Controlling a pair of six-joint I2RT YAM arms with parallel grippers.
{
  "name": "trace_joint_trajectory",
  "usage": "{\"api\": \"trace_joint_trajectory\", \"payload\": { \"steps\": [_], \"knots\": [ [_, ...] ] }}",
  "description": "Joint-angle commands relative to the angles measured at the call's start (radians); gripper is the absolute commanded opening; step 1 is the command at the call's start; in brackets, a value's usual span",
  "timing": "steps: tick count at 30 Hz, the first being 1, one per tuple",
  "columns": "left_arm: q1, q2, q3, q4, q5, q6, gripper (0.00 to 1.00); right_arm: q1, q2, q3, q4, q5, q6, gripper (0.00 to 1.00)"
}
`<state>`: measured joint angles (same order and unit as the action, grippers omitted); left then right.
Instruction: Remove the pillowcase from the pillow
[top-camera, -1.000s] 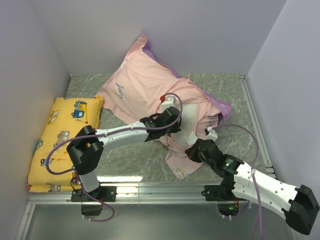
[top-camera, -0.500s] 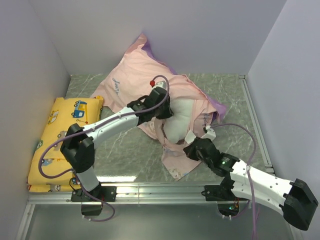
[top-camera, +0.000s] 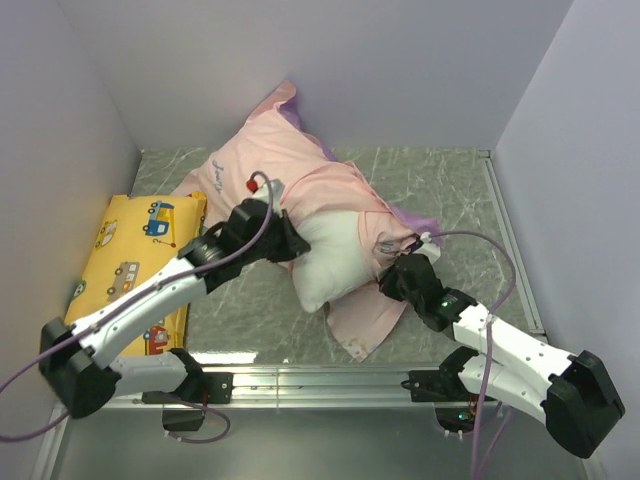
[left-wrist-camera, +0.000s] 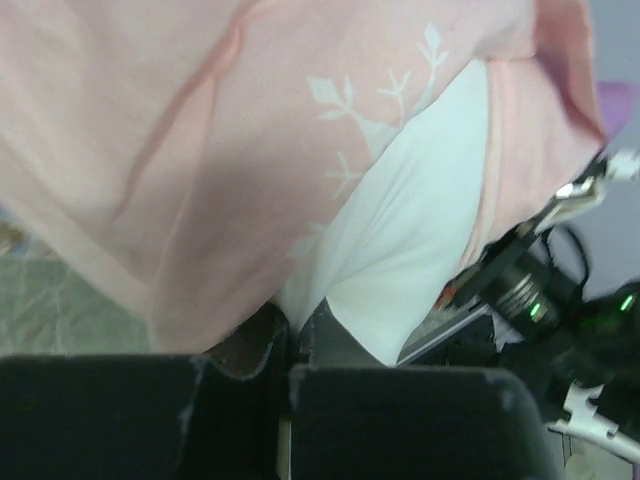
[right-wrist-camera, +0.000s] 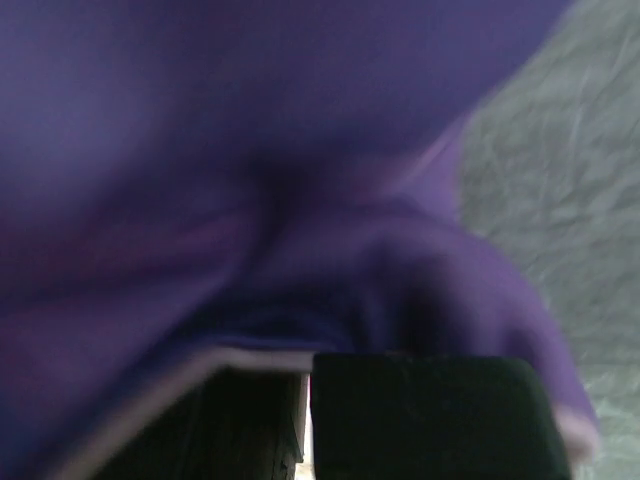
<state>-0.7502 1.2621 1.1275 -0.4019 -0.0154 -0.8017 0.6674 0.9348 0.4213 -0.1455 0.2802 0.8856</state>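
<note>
The pillowcase (top-camera: 270, 170) lies pale pink side up across the back of the table, with purple showing at its edges. The white pillow (top-camera: 335, 258) sticks out of its open end toward the front. My left gripper (top-camera: 290, 245) is shut on the pillow's left edge. In the left wrist view its jaws (left-wrist-camera: 295, 330) pinch white pillow fabric (left-wrist-camera: 420, 220) beneath the pink pillowcase (left-wrist-camera: 150, 150). My right gripper (top-camera: 400, 278) is shut on the pillowcase's near right edge. Purple pillowcase fabric (right-wrist-camera: 250, 150) fills the right wrist view above the shut jaws (right-wrist-camera: 305, 365).
A yellow vehicle-print pillow (top-camera: 125, 265) lies along the left wall. White walls close in the left, back and right. The grey marble table (top-camera: 460, 190) shows at the back right, and a metal rail (top-camera: 320, 378) runs along the near edge.
My left gripper has moved left and up, drawing the white pillow with it; far more white pillow now shows outside the pillowcase. My right gripper has held the pillowcase, shifting slightly back.
</note>
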Motion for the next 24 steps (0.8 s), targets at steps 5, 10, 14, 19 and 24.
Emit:
{"api": "trace_joint_trajectory", "payload": {
  "steps": [5,10,14,19,24],
  "knots": [
    [0.0,-0.237,-0.341,0.224,0.04,-0.082,0.0,-0.078,-0.05,0.103,-0.089,0.011,-0.108,0.07],
    [-0.031,-0.187,-0.42,0.314,0.046,-0.122,0.0,-0.039,-0.151,0.128,-0.161,-0.032,-0.14,0.33],
    [-0.081,-0.133,-0.419,0.363,0.029,-0.137,0.01,-0.008,-0.283,0.152,-0.222,-0.039,-0.175,0.52],
    [-0.113,-0.069,-0.399,0.393,0.019,-0.146,0.01,0.035,-0.341,0.211,-0.285,-0.027,-0.194,0.62],
    [-0.133,-0.053,-0.39,0.393,0.017,-0.149,0.0,0.113,-0.226,0.27,-0.276,0.065,-0.217,0.73]
  ]
}}
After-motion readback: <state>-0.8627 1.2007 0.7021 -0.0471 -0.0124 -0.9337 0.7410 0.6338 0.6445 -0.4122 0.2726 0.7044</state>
